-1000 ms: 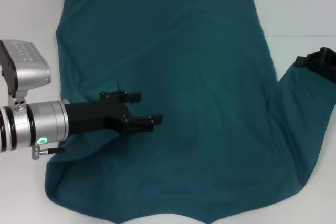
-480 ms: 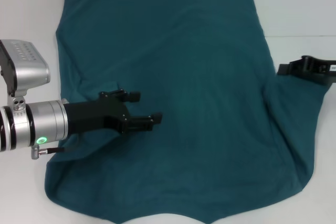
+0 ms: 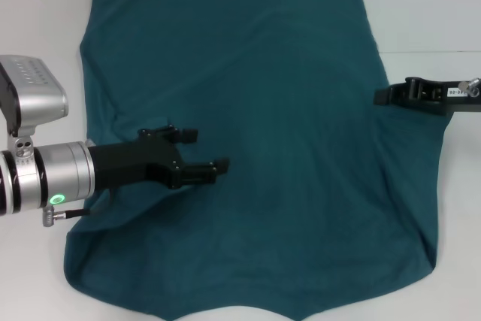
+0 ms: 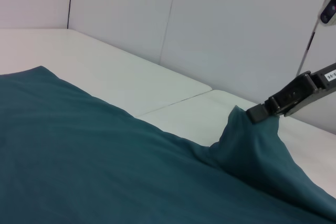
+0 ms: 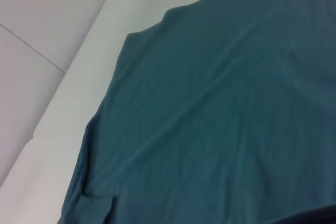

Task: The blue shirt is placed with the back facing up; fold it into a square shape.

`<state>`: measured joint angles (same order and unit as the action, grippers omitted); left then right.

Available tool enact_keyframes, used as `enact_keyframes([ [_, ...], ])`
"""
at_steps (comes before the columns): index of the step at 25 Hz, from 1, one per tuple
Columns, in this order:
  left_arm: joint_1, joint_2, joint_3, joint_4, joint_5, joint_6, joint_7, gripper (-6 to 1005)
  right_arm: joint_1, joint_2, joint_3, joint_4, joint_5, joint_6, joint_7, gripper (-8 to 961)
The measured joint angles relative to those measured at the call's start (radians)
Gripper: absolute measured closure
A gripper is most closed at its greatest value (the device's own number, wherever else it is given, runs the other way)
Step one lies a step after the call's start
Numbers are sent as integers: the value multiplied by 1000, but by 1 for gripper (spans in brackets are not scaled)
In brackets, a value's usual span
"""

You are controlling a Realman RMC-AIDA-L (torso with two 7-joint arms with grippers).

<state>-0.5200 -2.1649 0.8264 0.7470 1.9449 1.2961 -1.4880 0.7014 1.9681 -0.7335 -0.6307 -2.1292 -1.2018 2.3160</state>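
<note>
My right gripper (image 3: 385,96) is clamped on the right edge of the blue shirt (image 3: 285,133), pinching a peak of cloth and holding it up off the table (image 3: 421,13). From the left wrist view that pinch reads clearly: the fabric rises in a little tent to the closed tips, then drapes back down to the flat body of the shirt. My left gripper (image 3: 207,152) hangs over the left half of the shirt with its fingers spread apart, grasping nothing; I can't tell whether it presses on the cloth or just hovers above it.

Out from there, the shirt lies spread wide across the white table, filling most of the middle, top hem straight, bottom edge curving toward me. The left side looks tucked in and bunched under my left arm, with a crease running down. The right side is only lifted, not laid over.

My read: this is early going. One side fold is underway, the crosswise folds are all left, and nothing resembles a square yet.
</note>
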Motion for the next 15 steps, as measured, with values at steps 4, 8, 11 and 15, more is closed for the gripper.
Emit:
enact_keyframes([
  [4, 0, 0, -3, 0, 0, 0, 0, 92, 16, 6, 1, 4, 1, 18, 3, 924],
  [8, 1, 0, -6, 0, 0, 0, 0, 92, 28, 13, 0, 7, 0, 28, 3, 922],
  [11, 2, 1, -10, 0, 0, 0, 0, 92, 33, 15, -1, 8, 0, 33, 0, 921],
  [15, 3, 1, -11, 0, 0, 0, 0, 92, 36, 25, -4, 10, 0, 45, -3, 920],
])
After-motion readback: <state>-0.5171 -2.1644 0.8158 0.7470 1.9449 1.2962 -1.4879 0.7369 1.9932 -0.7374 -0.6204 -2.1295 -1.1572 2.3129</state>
